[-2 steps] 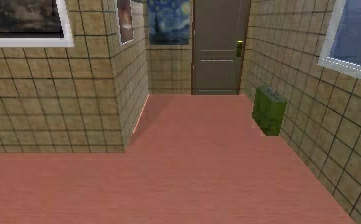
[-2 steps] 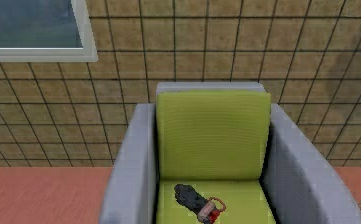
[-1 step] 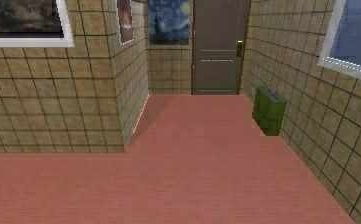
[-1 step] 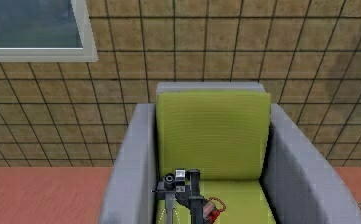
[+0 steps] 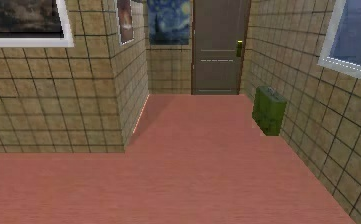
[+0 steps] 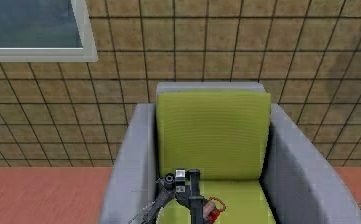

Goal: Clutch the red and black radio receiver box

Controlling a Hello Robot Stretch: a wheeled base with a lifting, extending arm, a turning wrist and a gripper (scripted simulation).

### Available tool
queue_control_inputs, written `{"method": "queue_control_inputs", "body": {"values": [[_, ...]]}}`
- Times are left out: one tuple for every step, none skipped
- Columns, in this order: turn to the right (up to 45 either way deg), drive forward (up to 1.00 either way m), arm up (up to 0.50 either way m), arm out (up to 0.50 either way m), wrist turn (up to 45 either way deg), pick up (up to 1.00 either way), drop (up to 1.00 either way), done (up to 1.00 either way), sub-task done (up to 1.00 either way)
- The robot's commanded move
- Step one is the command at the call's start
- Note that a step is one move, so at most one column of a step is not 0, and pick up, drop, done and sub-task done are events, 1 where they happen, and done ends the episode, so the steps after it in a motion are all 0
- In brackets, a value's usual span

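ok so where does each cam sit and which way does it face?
Forward view: on the robot, looks ahead and slightly down a tiled corridor to a dark door, green box at its right side; own body: none.
Arm side view: fixed on the body, looks out the arm's side at a grey armchair against a tiled wall; the gripper shows at the bottom, a small red thing on the seat near it.
Shared: the tan tiling, the reddish floor; perhaps the window.
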Motion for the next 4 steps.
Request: {"method": "queue_control_inputs", "body": {"values": [[0.0,0.0,0.0,0.0,45.0,0.0,0.0,0.0,0.0],[0.0,0.0,0.0,0.0,45.0,0.0,0.0,0.0,0.0],[0.0,0.0,0.0,0.0,45.0,0.0,0.0,0.0,0.0],[0.0,0.0,0.0,0.0,45.0,0.0,0.0,0.0,0.0]]}}
